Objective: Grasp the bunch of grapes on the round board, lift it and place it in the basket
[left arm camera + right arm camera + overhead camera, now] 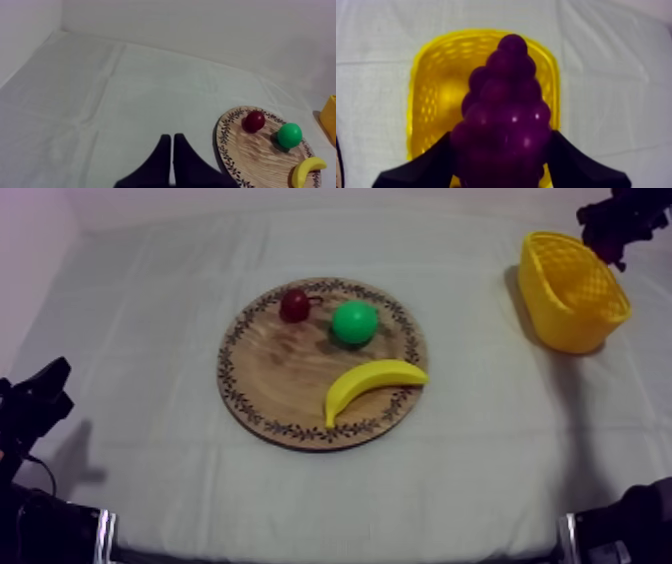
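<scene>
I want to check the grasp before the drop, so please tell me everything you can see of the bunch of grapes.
The bunch of grapes is dark purple, a cone of rounded, glossy lumps that looks like moulded plastic, its narrow end pointing away from the wrist camera. The two black fingers of the right gripper are shut on its wide end, one at each side. It hangs over the open yellow basket; no other contact is visible.

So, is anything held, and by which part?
The right gripper is shut on the bunch of grapes, clamping its wide end from both sides, over the yellow basket. The left gripper holds nothing.
</scene>
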